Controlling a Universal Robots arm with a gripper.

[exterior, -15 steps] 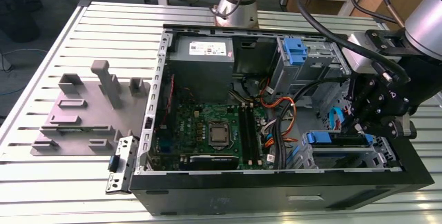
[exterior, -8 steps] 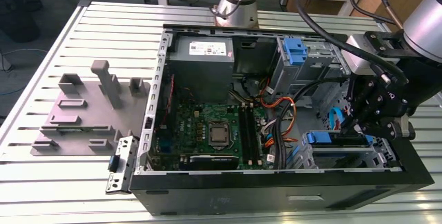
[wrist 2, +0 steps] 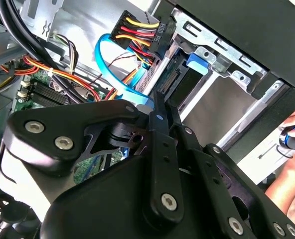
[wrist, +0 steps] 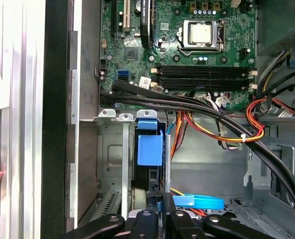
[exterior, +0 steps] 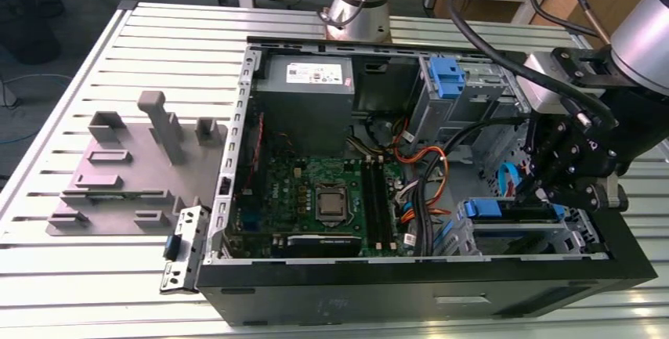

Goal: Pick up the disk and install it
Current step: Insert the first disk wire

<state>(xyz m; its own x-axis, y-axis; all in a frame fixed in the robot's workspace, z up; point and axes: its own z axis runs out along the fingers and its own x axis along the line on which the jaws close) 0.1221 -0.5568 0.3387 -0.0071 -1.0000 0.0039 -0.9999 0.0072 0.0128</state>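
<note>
Gripper: the black linkage and the gripper (wrist: 160,199) sit closest to the lens in both wrist views. The fingers (wrist 2: 156,107) are drawn together into one narrow stem at the near end of the disk. I cannot tell whether they pinch its carrier tab or only press on it.
Fixture plate: the grey fixture plate (exterior: 115,174) lies on the slatted table at the exterior view's left, well apart from the work.
Motherboard: the motherboard (exterior: 313,190) lies flat on the case floor, mid-case, out of the gripper's line.
Cable bundle: the black cable bundle (wrist: 187,102) runs across just beyond the bay's far end; red, orange and yellow leads trail beside it.
Blue cable: a flat blue cable (wrist: 197,201) loops just beside the fingers.
Disk: the disk (wrist: 150,149) stands on edge inside the drive cage (wrist: 112,149), its blue carrier tab towards the motherboard. In the exterior view the disk (exterior: 512,210) sits in the case's near corner at that view's right, under the gripper (exterior: 549,194).
Step in hand: by my reading, seating the disk in its slot. It looks well in, though not surely home.
Doing it well: push straight along the cage rails and keep the carrier square, so that neither tab rides up.
Edges: the cage walls hug the disk on both flat sides, and the black case wall (exterior: 418,292) is close by.
Open room: free space lies above the open case; sideways there is little.
Hand: a person's hand (wrist 2: 292,149) rests outside the case wall, clear of the arm's path.
</note>
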